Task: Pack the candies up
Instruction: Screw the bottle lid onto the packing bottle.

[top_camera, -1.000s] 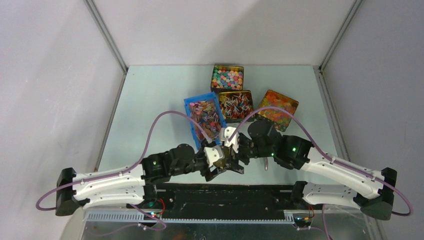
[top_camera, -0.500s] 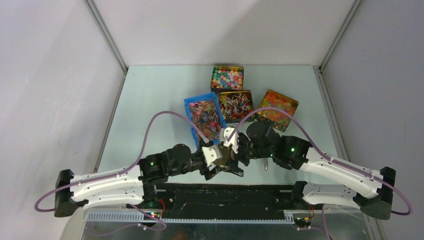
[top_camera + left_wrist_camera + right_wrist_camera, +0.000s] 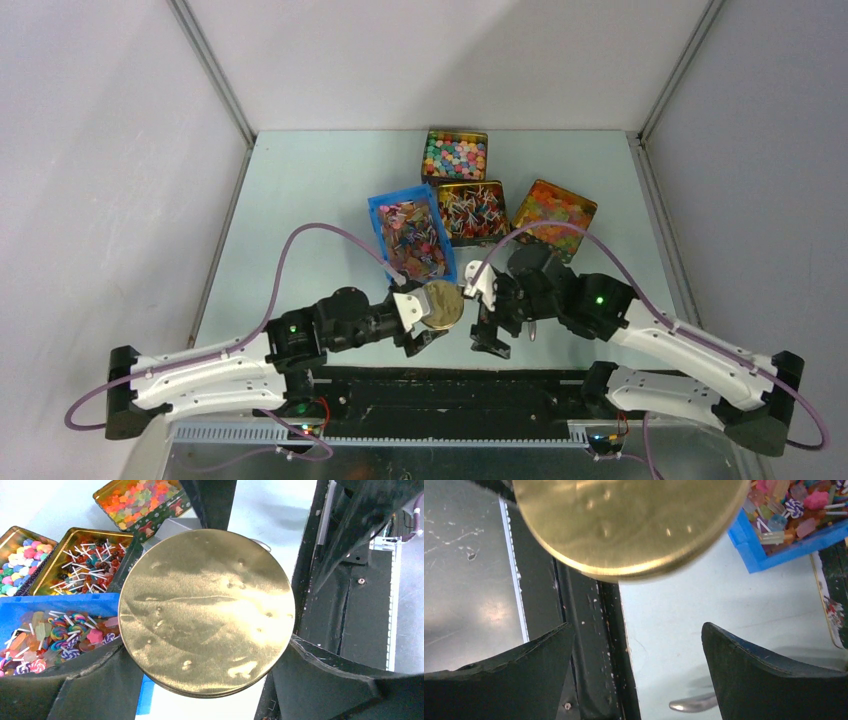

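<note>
The candies [image 3: 412,236] are small mixed orange, pink, purple and white sweets filling a blue tray [image 3: 378,212] mid-table; they also show in the left wrist view [image 3: 55,635] and the right wrist view [image 3: 796,505]. My left gripper [image 3: 425,318] is shut on a round gold tin [image 3: 441,305], held above the table's near edge just in front of the tray. In the left wrist view the tin's flat face [image 3: 205,610] fills the space between the fingers [image 3: 320,680]. My right gripper [image 3: 488,328] is open and empty, just right of the tin [image 3: 624,520].
Behind the tray stand three gold tins: pastel balls [image 3: 455,155], stick sweets [image 3: 472,210] and orange-yellow jelly pieces [image 3: 553,212]. A metal spoon [image 3: 533,328] lies under the right arm. The black base rail [image 3: 450,385] runs along the near edge.
Both grippers were together at the gold tin. The right gripper has let go and drawn back to the right. The left gripper keeps the tin, its flat face now turned up.
</note>
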### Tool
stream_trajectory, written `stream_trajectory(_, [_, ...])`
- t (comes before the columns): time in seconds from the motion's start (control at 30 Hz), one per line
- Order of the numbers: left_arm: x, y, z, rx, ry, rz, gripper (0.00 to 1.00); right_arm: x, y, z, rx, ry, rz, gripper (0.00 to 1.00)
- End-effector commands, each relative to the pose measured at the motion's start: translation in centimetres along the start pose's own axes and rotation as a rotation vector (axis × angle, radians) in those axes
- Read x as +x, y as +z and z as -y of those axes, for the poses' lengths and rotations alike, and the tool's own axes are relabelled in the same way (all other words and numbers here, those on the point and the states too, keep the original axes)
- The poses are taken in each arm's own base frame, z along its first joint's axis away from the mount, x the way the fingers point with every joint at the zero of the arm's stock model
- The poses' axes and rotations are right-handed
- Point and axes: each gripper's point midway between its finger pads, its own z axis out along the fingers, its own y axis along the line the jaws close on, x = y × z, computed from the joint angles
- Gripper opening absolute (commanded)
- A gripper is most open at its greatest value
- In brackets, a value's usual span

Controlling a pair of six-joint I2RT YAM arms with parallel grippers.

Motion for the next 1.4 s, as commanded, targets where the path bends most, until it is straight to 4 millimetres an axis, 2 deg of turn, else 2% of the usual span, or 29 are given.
stream_trajectory(0.0, [-1.6, -0.6, -0.3, 0.008, 0.048, 0.041, 0.43, 1.2, -2.3, -0.7, -0.052, -0.071, -0.003, 0.99])
stream_trajectory(0.1, [-1.5, -0.7, 0.6, 0.066, 0.077, 0.038, 0.43, 1.2, -3.9, -1.3, -0.087, -0.137, 0.033, 1.00])
stream_trajectory(0.2, [-1.6, -0.7, 1.6, 0.125, 0.102, 0.045, 0.43, -0.6, -5.4, -2.4, -0.148, -0.236, 0.132, 1.00])
stream_trajectory(0.33, [-1.9, -0.7, 2.9, 0.206, 0.134, 0.068, 0.44, -3.3, -6.3, -3.7, -0.230, -0.324, 0.228, 0.99])
stream_trajectory(0.5, [-2.0, -0.3, 4.3, 0.289, 0.145, 0.073, 0.44, -6.6, -6.3, -4.1, -0.282, -0.390, 0.301, 1.00])
stream_trajectory(0.6, [-2.3, 0.1, 4.9, 0.322, 0.133, 0.087, 0.44, -7.9, -5.7, -3.9, -0.293, -0.417, 0.317, 1.00])
stream_trajectory(0.73, [-2.8, 0.5, 5.4, 0.343, 0.120, 0.104, 0.43, -9.0, -5.0, -4.7, -0.334, -0.451, 0.332, 1.00])
stream_trajectory(1.0, [-3.8, 1.0, 5.6, 0.357, 0.122, 0.129, 0.42, -8.0, -2.7, -5.1, -0.379, -0.466, 0.264, 0.99])
stream_trajectory(1.37, [-4.7, 0.8, 5.5, 0.359, 0.129, 0.148, 0.42, -7.0, -1.6, -4.6, -0.375, -0.474, 0.208, 0.94])
